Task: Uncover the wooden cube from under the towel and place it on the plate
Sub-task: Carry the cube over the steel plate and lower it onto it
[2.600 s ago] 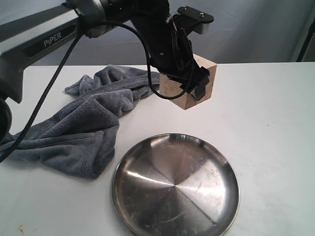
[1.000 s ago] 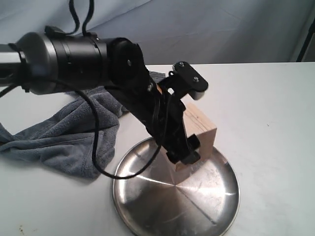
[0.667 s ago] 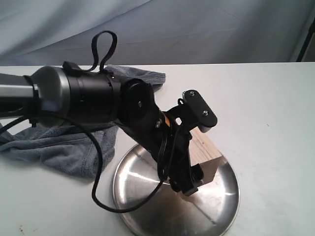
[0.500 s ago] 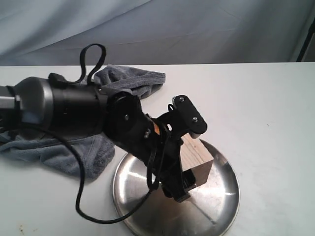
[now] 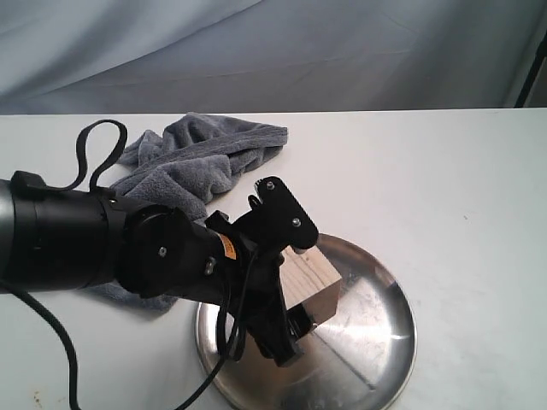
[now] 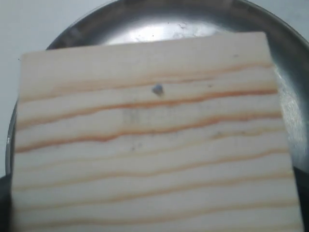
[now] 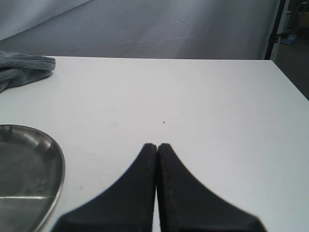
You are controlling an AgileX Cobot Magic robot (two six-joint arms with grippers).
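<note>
Now the wooden cube (image 5: 309,286) is down in the left half of the plate (image 5: 376,342), tilted a little, its pale grained top turned up and its lower right corner seeming to meet its own reflection in the steel; the rest of its underside is hidden, so I cannot tell whether it lies flat. About two and a half seconds ago it hung in the air over the bare desk (image 5: 461,188) beyond the plate, and a second ago it was over the plate's far rim, so it has come forward and down. The left gripper (image 5: 295,329) has its jaws closed on the block's sides, one dark finger showing in front of the near face and the other out of sight behind. In the left wrist view the cube (image 6: 154,140) fills nearly the whole frame, with the plate's rim (image 6: 159,19) curving beyond it. The left arm (image 5: 85,252) has sunk low and now reaches in from the left edge of the exterior view, where before it came in higher up. That leaves less of the towel (image 5: 197,158) in sight, bunched on the desk behind and to the left of the plate, apart from the cube. The right gripper (image 7: 157,150) hovers over the desk with its jaws pressed together and nothing between them; its view shows the plate's edge (image 7: 53,159) to one side and a corner of the towel (image 7: 21,67) far off.
</note>
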